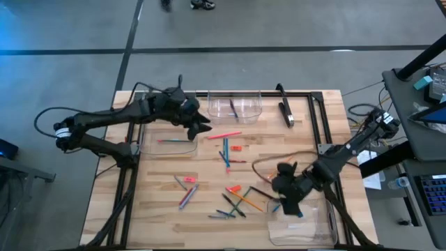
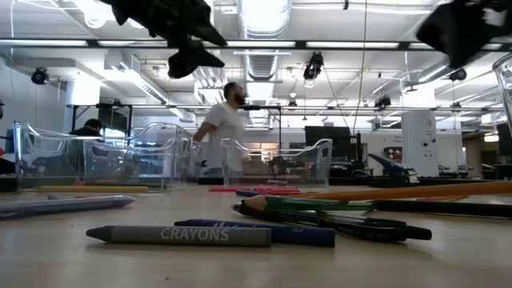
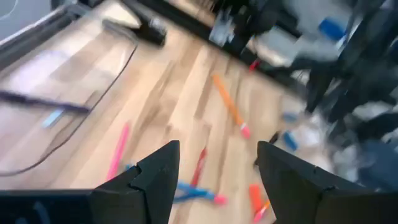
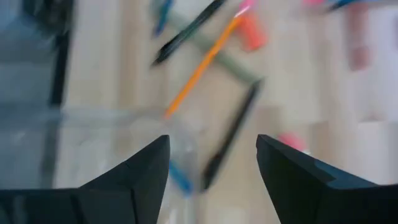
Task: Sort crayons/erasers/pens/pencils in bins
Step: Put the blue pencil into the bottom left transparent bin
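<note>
Pens, pencils and crayons (image 1: pixel 237 199) lie scattered on the wooden table, with a red-orange eraser (image 1: pixel 237 148) among them. Three clear bins show: one at the far middle (image 1: pixel 233 106), one at the left (image 1: pixel 167 139) and one at the near right (image 1: pixel 303 224). My left gripper (image 1: pixel 202 129) hovers open beside the left bin, above a pink stick (image 3: pixel 118 149), with nothing between its fingers. Open and holding nothing, my right gripper (image 1: pixel 289 203) hangs over the near-right bin's far rim (image 4: pixel 93 124). A small blue thing (image 4: pixel 180 177) lies in that bin below it.
A black tool (image 1: pixel 286 111) lies at the far right of the table, and a brown cable (image 1: pixel 268 162) loops near the right arm. Black frame rails (image 1: pixel 317 122) edge the table. In the low view, crayons (image 2: pixel 180 234) lie close in front and a person (image 2: pixel 224 128) stands beyond the table.
</note>
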{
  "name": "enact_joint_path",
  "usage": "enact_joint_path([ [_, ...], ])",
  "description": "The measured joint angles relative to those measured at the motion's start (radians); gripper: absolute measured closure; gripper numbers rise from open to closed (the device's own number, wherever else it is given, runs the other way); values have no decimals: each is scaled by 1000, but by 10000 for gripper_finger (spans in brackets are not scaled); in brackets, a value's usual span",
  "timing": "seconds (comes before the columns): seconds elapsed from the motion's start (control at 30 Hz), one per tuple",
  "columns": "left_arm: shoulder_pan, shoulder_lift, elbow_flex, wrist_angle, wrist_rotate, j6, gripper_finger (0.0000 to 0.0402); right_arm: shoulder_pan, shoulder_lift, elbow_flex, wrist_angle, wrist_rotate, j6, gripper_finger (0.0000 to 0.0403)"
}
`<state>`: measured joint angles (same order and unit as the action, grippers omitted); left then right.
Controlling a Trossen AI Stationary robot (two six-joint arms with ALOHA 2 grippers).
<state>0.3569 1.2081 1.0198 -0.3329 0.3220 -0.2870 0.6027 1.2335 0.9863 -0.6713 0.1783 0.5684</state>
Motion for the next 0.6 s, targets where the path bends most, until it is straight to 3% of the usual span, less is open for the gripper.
enact_joint_path([
  [0.07, 0, 1, 28, -65, -19, 40, 201, -47, -17, 18, -4, 41, -27, 175],
  [0.33, -62, 30, 40, -78, -112, 111, 201, -218, -37, 67, 27, 142, -169, 177],
  [0.6, -148, 178, 129, -214, -171, 179, 201, -346, -37, 61, 390, 184, -240, 190],
])
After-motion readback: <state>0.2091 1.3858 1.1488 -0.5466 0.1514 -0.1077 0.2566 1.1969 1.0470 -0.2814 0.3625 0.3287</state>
